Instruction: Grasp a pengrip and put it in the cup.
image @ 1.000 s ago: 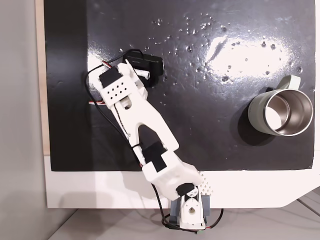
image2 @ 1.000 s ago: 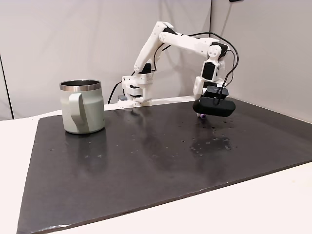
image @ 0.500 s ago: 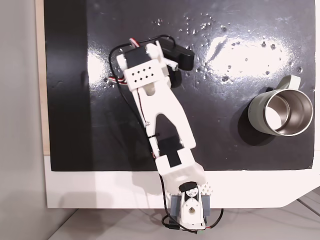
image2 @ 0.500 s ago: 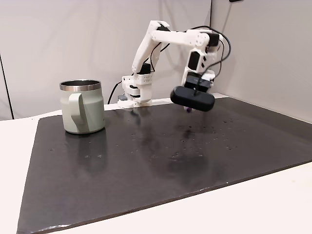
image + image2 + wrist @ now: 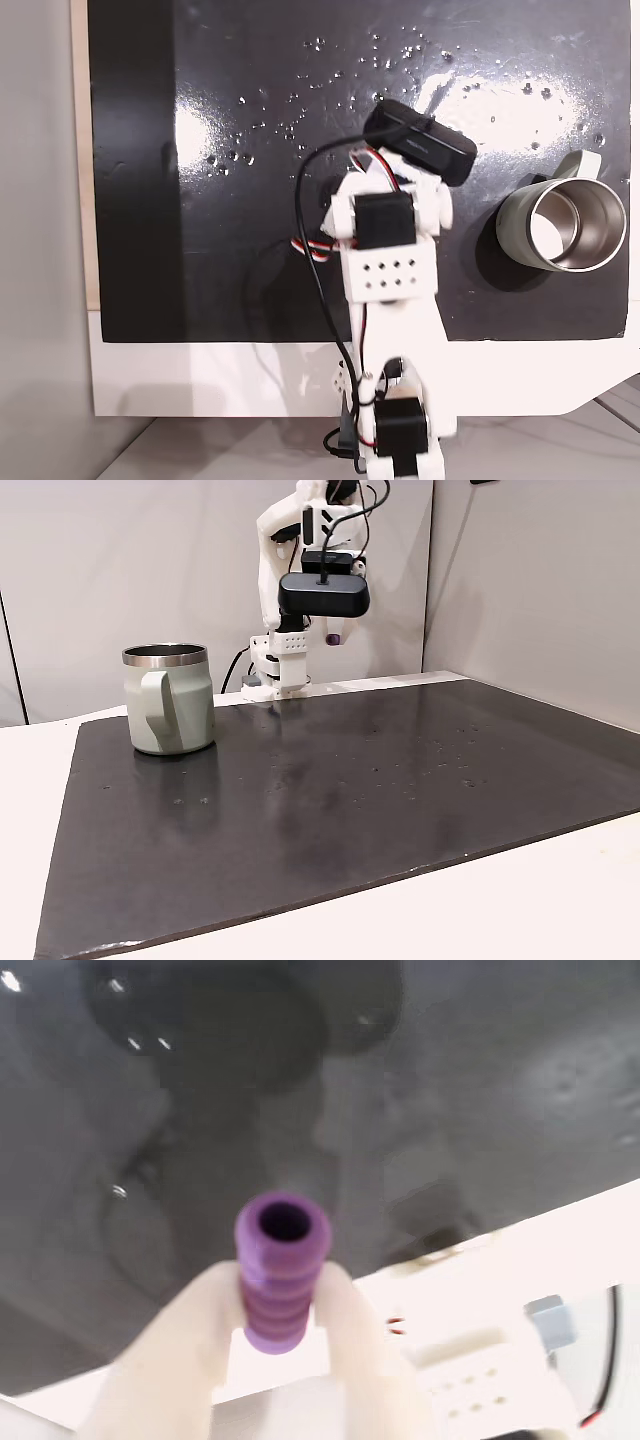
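Side fixed view, left to right: cup (image 5: 169, 699) upright on the dark mat (image 5: 330, 800) at left-centre of frame, handle facing the camera. Upper centre: white arm (image 5: 285, 540) folded up high, a black oblong part (image 5: 323, 595) at its end. Just below and right of that, a small purple spot, probably the pengrip (image 5: 335, 638), well above the mat and well to the right of the cup.

Top-down fixed view, left to right: bare mat (image 5: 200, 250) with glare patches on the left; arm (image 5: 388, 270) rising from the bottom edge through the centre, black part (image 5: 418, 144) at its tip; cup (image 5: 562, 225) at the right edge, steel inside showing, apart from the arm.

Wrist view: gripper (image 5: 283, 1285) at lower centre, its two pale fingers (image 5: 345, 1305) pinching the pengrip (image 5: 280, 1270) between them. The ribbed tube stands on end, open hole toward the camera. Background blurred: dark mat above, white table edge at lower right.
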You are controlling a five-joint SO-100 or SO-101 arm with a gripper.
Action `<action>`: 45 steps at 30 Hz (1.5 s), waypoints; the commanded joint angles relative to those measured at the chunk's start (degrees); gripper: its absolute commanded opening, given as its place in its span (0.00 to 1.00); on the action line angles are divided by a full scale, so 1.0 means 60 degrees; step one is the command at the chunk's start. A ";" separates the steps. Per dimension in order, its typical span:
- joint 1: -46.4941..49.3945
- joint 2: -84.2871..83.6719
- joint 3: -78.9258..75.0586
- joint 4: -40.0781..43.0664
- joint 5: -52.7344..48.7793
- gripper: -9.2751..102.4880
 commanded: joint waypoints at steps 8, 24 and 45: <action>0.3735 0.5186 0.1802 0.0044 -0.3076 0.08; 0.9111 0.7720 0.4102 -0.2842 -0.6387 0.08; 0.8760 0.0498 -0.1729 -0.3340 -0.4790 0.08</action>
